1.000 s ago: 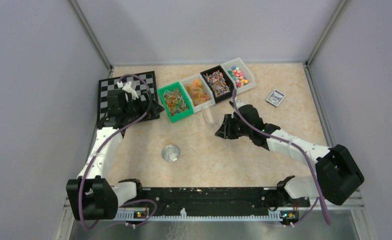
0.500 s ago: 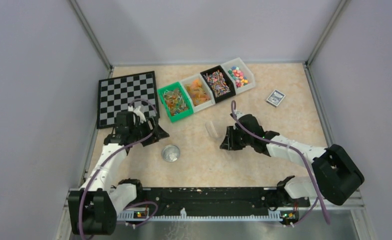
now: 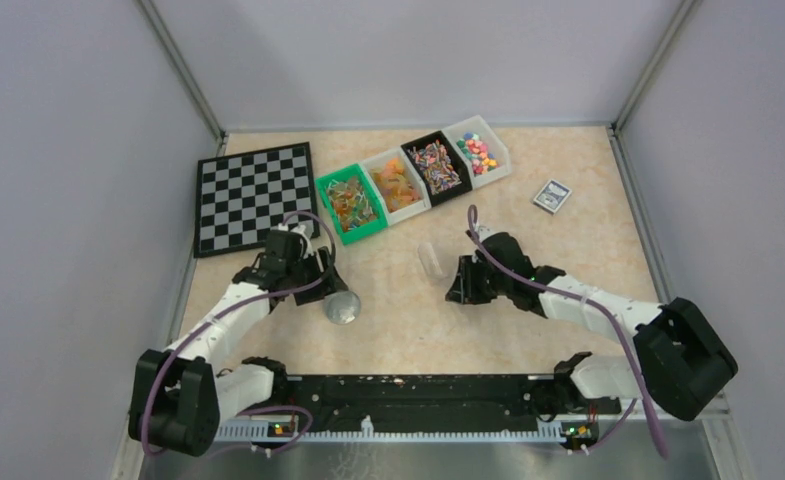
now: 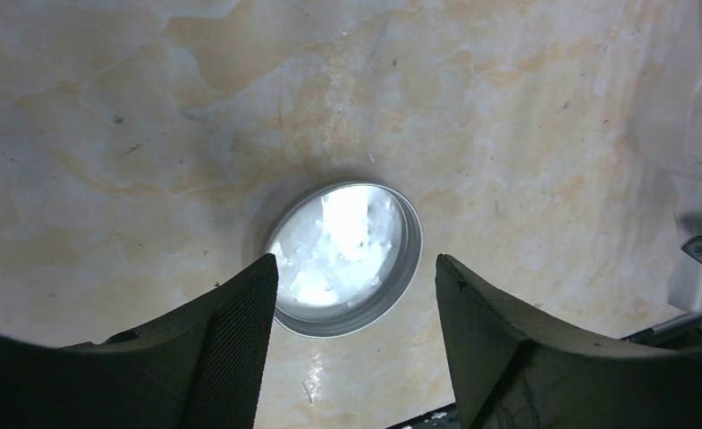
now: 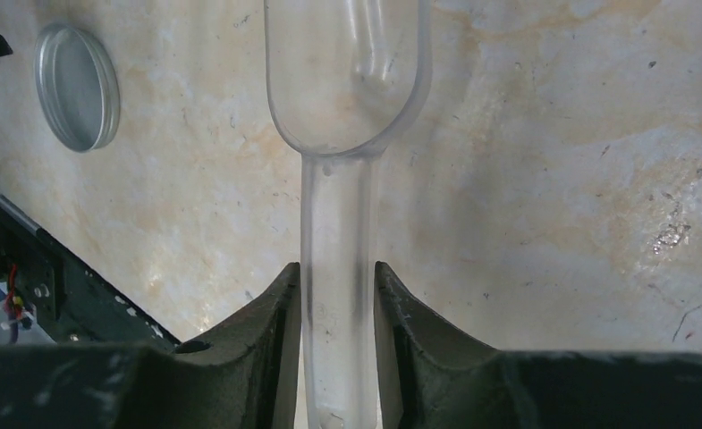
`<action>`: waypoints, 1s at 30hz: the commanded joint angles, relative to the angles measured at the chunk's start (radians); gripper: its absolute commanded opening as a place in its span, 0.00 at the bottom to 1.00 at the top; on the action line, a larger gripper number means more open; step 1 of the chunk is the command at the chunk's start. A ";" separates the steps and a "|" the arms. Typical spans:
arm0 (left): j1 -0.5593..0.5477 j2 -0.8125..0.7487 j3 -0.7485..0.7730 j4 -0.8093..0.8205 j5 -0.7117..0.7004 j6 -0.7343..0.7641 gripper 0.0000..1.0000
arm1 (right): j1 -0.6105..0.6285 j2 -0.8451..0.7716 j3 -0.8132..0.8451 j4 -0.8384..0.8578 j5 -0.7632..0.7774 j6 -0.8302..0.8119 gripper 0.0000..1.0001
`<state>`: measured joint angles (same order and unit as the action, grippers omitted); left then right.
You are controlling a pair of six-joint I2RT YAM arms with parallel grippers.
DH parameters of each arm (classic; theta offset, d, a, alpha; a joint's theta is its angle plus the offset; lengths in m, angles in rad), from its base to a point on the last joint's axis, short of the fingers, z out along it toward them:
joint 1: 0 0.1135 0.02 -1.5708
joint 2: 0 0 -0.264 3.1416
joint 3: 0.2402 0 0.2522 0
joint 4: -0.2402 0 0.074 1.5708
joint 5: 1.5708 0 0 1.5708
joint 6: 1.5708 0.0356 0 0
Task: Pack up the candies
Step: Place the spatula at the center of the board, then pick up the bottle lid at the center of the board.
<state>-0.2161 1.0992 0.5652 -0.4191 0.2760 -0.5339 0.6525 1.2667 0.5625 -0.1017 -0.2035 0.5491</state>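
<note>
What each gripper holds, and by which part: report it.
Right gripper: shut on the clear scoop, by its handle. Left gripper: open over the round tin, holding nothing.

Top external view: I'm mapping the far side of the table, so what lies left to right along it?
Chessboard → green bin → pale bin of orange candies → black bin → white bin of mixed-colour candies → small grey packet.
</note>
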 commanded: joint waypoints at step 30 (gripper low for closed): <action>-0.049 0.207 0.000 0.061 -0.145 0.018 0.01 | 0.011 -0.440 0.067 -0.092 -0.028 0.032 0.64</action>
<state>-0.2565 1.2800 0.5762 -0.3851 0.1127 -0.5465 0.6525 0.8646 0.6422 -0.2749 -0.2115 0.5526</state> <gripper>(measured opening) 0.081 0.636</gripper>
